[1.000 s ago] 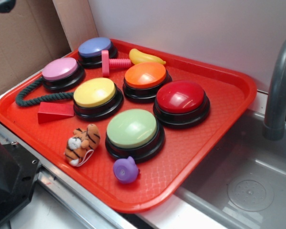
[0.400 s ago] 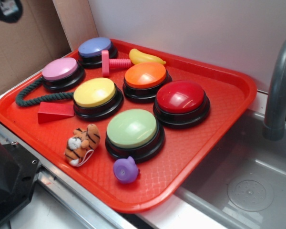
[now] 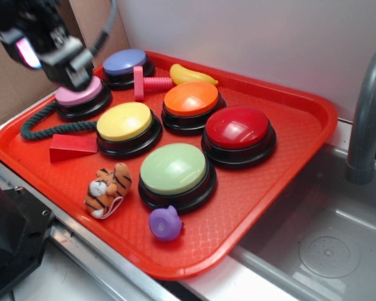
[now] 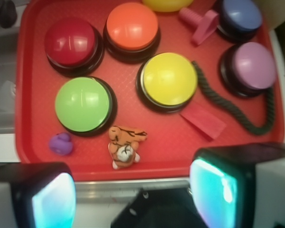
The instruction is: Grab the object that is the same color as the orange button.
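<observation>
On the textured red plastic tray [image 3: 288,157], the small plush tiger toy [image 3: 108,190] is orange with black stripes and a white face, matching the glossy orange dome push-button [image 3: 190,99] on its black base at its 1 o'clock, beside red-topped [image 3: 237,127], yellow-topped [image 3: 124,121] and green-topped [image 3: 173,168] buttons.

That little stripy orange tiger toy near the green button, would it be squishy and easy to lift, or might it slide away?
The small plush tiger toy, orange with black stripes, looks soft and stuffed, so it would probably squash between the jaws rather than resist. Being tiny beside the green dome button, it is likely very light. It lies on its side on the textured red plastic tray, so it seems unlikely to roll.
</observation>
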{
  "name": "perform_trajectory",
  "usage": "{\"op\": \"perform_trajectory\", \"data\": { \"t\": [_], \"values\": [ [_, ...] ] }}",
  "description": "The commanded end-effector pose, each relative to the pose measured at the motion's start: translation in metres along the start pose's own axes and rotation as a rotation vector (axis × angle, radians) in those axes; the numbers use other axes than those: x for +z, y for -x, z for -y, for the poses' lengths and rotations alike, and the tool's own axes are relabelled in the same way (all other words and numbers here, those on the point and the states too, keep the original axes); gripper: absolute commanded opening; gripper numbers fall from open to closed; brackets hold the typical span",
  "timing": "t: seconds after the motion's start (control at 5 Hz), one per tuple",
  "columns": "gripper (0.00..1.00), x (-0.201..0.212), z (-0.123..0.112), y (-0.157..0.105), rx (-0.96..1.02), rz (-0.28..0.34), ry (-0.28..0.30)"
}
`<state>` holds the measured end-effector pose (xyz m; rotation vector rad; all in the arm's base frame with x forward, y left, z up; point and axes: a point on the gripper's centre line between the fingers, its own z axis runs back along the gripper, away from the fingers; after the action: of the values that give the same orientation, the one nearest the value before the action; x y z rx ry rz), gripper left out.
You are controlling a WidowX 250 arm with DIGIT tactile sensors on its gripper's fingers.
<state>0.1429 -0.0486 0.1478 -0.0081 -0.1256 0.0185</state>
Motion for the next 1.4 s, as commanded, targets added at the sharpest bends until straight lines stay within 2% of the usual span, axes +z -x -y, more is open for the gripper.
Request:
{"op": "perform_trajectory", "data": {
  "t": [0.0, 0.2, 0.4, 1.0, 1.2],
  "values": [
    [1.0, -0.048, 0.008, 0.006, 0.002, 0.019, 0.037],
    [1.0, -0.07, 0.01, 0.013, 0.022, -0.001, -0.005],
    [1.0, -0.089, 0.011, 0.015, 0.011, 0.019, -0.039],
    [1.0, -0.124, 0.006, 0.021, 0.009, 0.027, -0.017],
    [0.0, -0.125, 0.004, 0.023, 0.038, 0.031, -0.034]
  ]
}}
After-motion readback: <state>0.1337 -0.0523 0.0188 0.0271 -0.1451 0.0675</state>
